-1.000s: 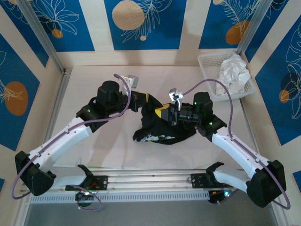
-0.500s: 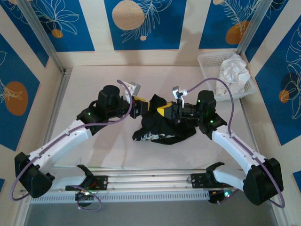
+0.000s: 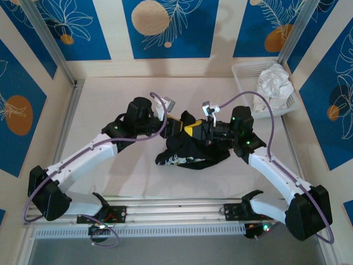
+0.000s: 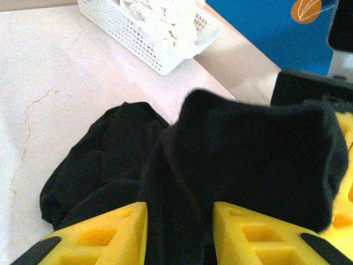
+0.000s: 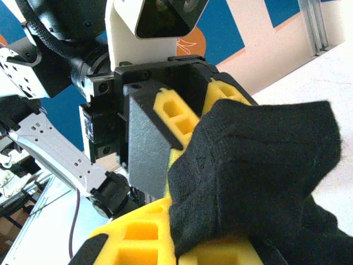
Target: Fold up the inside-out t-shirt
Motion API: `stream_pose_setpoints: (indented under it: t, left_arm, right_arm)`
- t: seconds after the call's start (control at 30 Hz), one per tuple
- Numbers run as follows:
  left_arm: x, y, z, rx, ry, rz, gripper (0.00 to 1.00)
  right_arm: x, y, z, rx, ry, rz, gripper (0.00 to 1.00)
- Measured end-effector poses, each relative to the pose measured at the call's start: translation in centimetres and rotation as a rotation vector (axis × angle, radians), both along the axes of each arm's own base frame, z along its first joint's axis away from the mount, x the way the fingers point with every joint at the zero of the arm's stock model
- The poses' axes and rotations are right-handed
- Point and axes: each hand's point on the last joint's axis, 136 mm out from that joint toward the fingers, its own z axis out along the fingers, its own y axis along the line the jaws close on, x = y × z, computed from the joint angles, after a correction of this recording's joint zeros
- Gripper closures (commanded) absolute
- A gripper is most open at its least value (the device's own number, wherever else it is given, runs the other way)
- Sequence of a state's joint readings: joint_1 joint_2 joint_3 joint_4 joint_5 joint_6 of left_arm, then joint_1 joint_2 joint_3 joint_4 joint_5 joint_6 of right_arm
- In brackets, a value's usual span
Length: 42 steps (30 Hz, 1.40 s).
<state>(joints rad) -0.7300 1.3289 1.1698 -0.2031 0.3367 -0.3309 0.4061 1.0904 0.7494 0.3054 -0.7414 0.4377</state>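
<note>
**Black shirt held up between both arms**

We see the inside-out t-shirt [image 3: 190, 153] bunched at mid-bench [image 3: 110, 94], one peak lifted off it. Our right fingers [image 5: 143, 237] are closed tight on that peak. Our left fingers [image 4: 110, 232] stand partly apart with a fold of shirt between them; we cannot tell whether they pinch it. A white basket [image 3: 242, 83] of white cloth [image 3: 274, 80] sits at the far right corner.

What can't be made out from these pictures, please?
The t-shirt sleeves and collar: top view, lost in crumpled folds.
Whether the left gripper jaws pinch anything: left wrist view, cloth fills the gap.
Right gripper fingertips: right wrist view, covered by cloth.
Basket contents: left wrist view, cut by the top edge.
</note>
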Motion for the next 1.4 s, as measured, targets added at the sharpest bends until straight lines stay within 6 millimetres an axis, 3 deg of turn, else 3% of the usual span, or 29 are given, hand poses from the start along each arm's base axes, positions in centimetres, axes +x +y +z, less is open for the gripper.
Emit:
stream_pose_setpoints:
  t: [0.2,0.37,0.53,0.67,0.8,0.97,1.17,1.4]
  left_arm:
    - [0.2,-0.1,0.2,0.003,-0.014,0.002,1.00]
    - [-0.1,0.0,1.3,-0.024,-0.032,-0.002,1.00]
    - [-1.0,0.6,4.8,-0.125,-0.073,-0.026,1.00]
    - [-2.3,1.5,7.4,-0.207,-0.080,-0.057,1.00]
    - [-3.4,2.3,9.2,-0.302,-0.051,-0.106,1.00]
    - [-3.7,2.3,9.4,-0.381,0.022,-0.141,1.00]
    - [-3.5,2.3,9.6,-0.439,0.074,-0.131,1.00]
    - [-2.5,2.6,9.9,-0.464,0.078,-0.072,1.00]
  right_arm:
    - [0.1,-0.2,-0.4,-0.018,0.001,-0.016,1.00]
    - [0.1,-0.6,-0.5,-0.037,-0.013,-0.047,1.00]
    - [0.5,-1.2,-0.8,-0.064,-0.012,-0.102,1.00]
    - [1.9,-2.1,-1.3,-0.119,0.019,-0.209,0.98]
    - [2.7,-2.7,-0.6,-0.140,0.011,-0.272,0.95]
    - [3.6,-2.8,-0.2,-0.167,0.044,-0.297,0.92]
    - [4.7,-3.1,-1.2,-0.221,0.106,-0.318,0.87]
    - [3.2,-2.8,-0.5,-0.162,0.096,-0.200,1.00]
